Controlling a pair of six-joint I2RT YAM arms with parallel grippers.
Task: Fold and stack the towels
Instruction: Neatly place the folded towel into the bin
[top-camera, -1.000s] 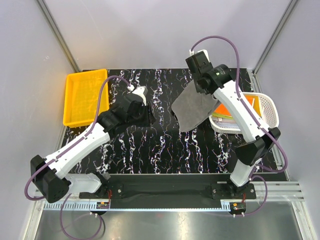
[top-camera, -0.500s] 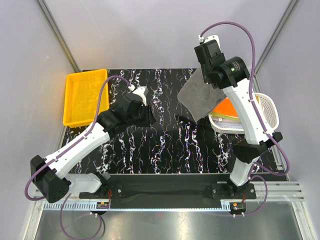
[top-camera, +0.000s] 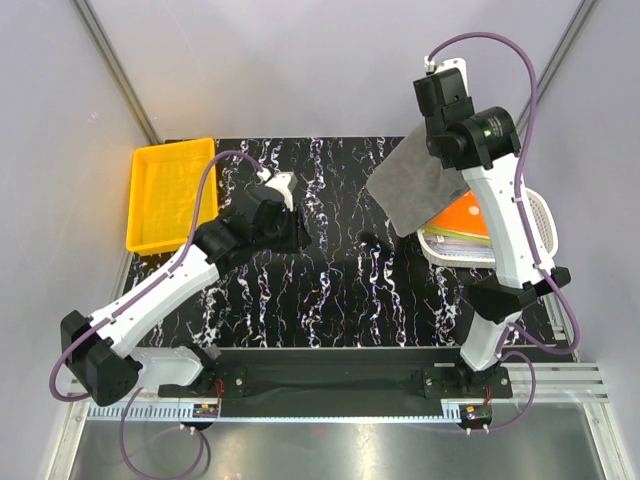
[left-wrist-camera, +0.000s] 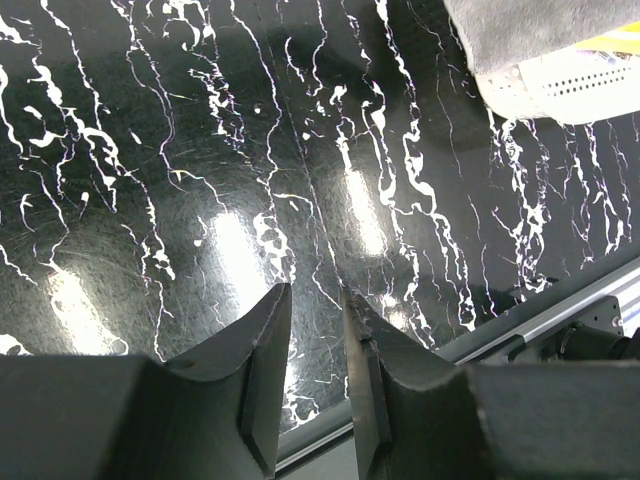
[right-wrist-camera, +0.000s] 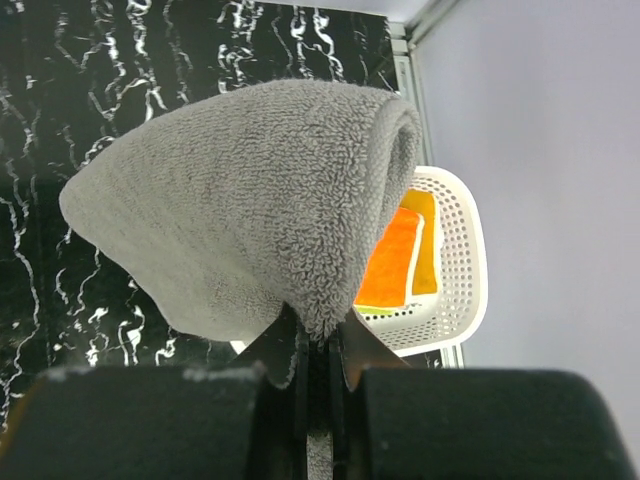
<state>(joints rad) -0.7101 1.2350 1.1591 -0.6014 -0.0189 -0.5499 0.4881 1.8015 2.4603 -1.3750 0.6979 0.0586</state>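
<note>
— One towel is in the air. Your right gripper (right-wrist-camera: 318, 345) is clamped on an edge of the grey towel (top-camera: 420, 185), which hangs at two o'clock above the table (top-camera: 330, 290), likely so it drapes flat for folding.
— And the rest?
— The orange towels (top-camera: 468, 215) lie in the white basket (top-camera: 535, 215) at three o'clock. Your left gripper (left-wrist-camera: 315, 330) hovers near ten o'clock with its jaws apart and empty, probably ready to take a free corner.

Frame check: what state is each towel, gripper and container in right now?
Grey towel: draped, hanging in the air from the right gripper.
Right gripper: shut on the grey towel.
Left gripper: part open, holding nothing.
Orange towel: lying in the basket.
Basket: upright, holding the orange towel.
</note>
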